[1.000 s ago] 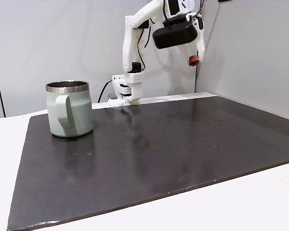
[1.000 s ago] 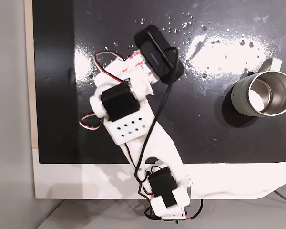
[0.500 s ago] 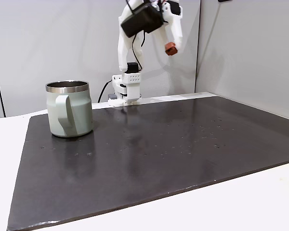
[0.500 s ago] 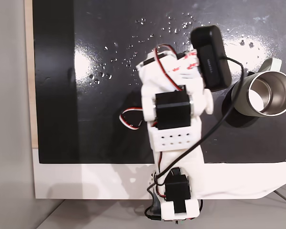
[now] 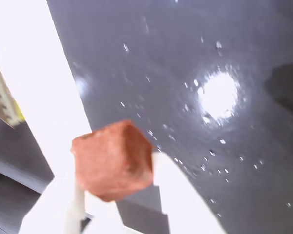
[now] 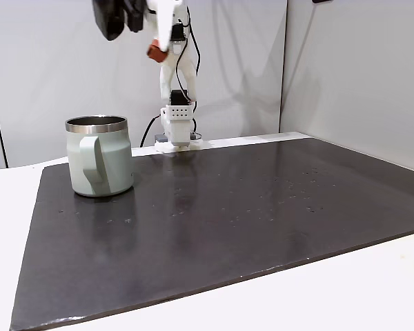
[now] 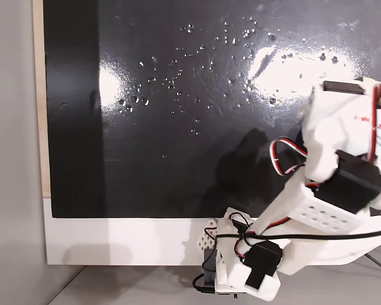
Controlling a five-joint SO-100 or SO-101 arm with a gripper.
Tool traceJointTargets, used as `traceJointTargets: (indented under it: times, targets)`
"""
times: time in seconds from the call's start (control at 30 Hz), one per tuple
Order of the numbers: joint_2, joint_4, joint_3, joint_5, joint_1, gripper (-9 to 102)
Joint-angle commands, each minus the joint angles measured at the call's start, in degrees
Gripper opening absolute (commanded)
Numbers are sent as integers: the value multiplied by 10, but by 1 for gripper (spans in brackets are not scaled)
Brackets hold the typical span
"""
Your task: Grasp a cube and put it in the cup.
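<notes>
The cube [image 5: 112, 161], a reddish-brown block, sits pinched between the two white fingers [image 5: 185, 195] of the tool [image 5: 118, 181] in the wrist view, closed on it from either side, with the dark glossy mat [image 5: 210, 58] blurred far beneath. In a fixed view from the side the cube [image 6: 154, 51] shows as a small reddish spot at the tip of the tool [image 6: 155, 49], held high in the air above the bench and up to the right of the cup [image 6: 100, 155]. The cup, a pale sage-green mug with a steel rim, stands upright on the left part of the mat [image 6: 228, 221], its handle turned toward the camera. The arm [image 6: 174, 89] rises from its white base at the back edge of the mat and bends over leftward at the top. In a fixed view from above, the arm [image 7: 330, 184] reaches over the right side of the mat [image 7: 178, 95], covering the spot beneath it, and its base [image 7: 241, 267] sits on the white bench edge [image 7: 114, 241].
</notes>
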Motion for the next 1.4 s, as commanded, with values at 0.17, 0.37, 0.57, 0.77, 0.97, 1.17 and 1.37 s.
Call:
traceJointTargets:
  times: [0.17, 0.37, 0.57, 0.77, 0.97, 1.17, 1.37]
  targets:
    - [28, -32, -44, -24, 100, 5]
    - [2, -40, -45, -40, 142, 5]
    - [-26, -40, -44, -66, 171, 5]
    - [-54, -35, -32, -103, 186, 5]
    - [-68, -34, 11, -136, 202, 4]
    - [-85, -34, 50, -156, 210, 4]
    - [-102, -34, 68, -162, 212, 4]
